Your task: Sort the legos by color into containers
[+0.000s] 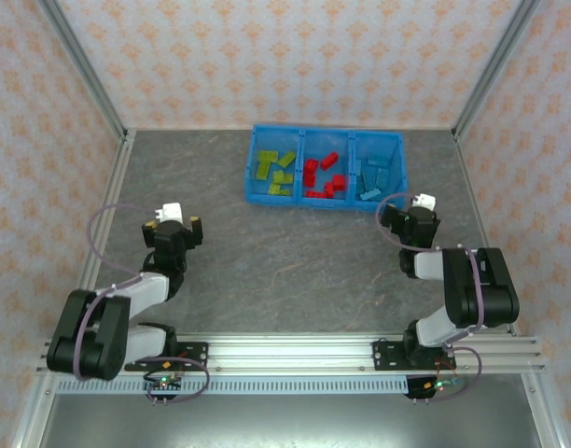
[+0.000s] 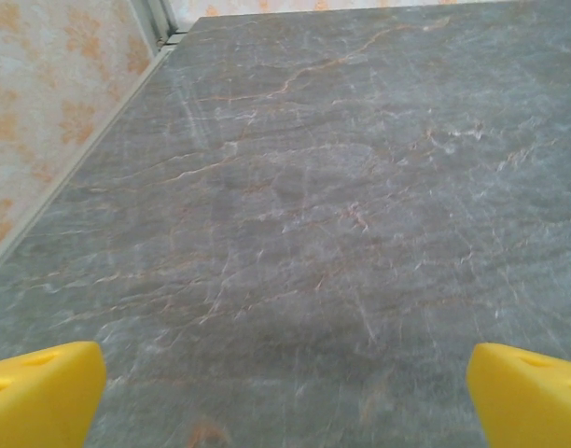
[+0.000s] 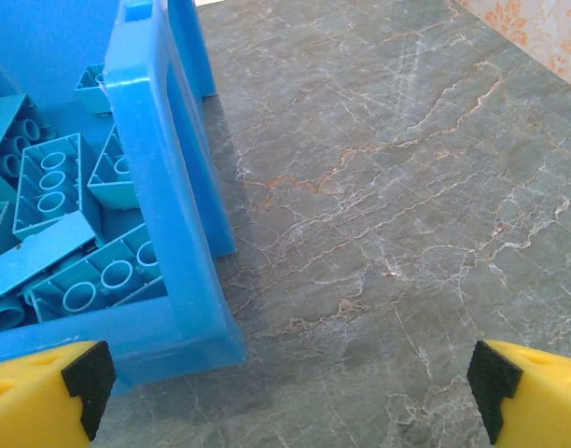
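Along the left edge, the gray marbled bench [image 1: 267,271] meets the patterned left wall [image 1: 43,140] at a metal frame post [image 1: 85,65]. The left arm [image 1: 127,299] sits close to that side, its fingers [image 2: 43,397] spread wide with nothing between them, over bare surface with open room ahead and to the right. The middle of the bench lies free from the near rail [image 1: 295,350] up to the blue bin [image 1: 323,203], which stands toward the far wall, no strip of bench showing behind it. Its long axis runs left to right, almost parallel to the far wall, the right end slightly nearer the arms. The bin's three compartments sit side by side: yellow-green legos [image 1: 274,168] in the left one, red legos [image 1: 323,175] in the middle, light blue legos [image 1: 374,175] in the right, all heaped at mixed angles. The right arm [image 1: 463,289] reaches to just beside the bin's near right corner; its fingers [image 3: 34,401] are wide apart and empty, the left one just before that corner, and several light blue bricks show hollow undersides up. To the right, clear bench runs to the right wall [image 1: 537,140].
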Available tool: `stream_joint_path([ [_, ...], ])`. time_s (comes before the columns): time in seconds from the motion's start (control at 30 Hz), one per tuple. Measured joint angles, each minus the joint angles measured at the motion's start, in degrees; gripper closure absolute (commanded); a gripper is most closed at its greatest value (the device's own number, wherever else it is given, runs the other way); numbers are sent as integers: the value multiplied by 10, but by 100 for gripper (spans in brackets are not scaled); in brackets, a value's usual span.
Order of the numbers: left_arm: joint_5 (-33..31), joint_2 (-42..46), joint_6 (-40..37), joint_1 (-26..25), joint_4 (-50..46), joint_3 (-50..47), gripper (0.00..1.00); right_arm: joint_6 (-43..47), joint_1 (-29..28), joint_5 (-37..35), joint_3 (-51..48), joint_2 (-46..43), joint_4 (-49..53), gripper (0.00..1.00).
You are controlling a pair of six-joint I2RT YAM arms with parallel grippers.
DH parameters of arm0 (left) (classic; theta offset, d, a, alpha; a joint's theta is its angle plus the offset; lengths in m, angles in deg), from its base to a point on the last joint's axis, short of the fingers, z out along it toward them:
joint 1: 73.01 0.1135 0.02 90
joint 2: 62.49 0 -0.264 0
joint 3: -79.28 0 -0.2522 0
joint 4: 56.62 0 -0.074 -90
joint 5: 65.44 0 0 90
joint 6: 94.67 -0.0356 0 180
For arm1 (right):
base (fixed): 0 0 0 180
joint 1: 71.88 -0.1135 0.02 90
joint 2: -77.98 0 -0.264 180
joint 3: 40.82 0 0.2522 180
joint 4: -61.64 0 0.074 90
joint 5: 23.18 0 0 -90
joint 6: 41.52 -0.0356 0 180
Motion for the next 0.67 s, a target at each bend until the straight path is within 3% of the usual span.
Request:
stream_joint_path([
  [0.07,28,-73,2,14,67,7,0,2,0,3,1,0,-1,1],
  [0.17,68,-128,-1,16,49,43,0,2,0,3,2,0,-1,1],
  [0.67,95,-125,0,15,51,76,0,8,-11,2,5,0,-1,1],
])
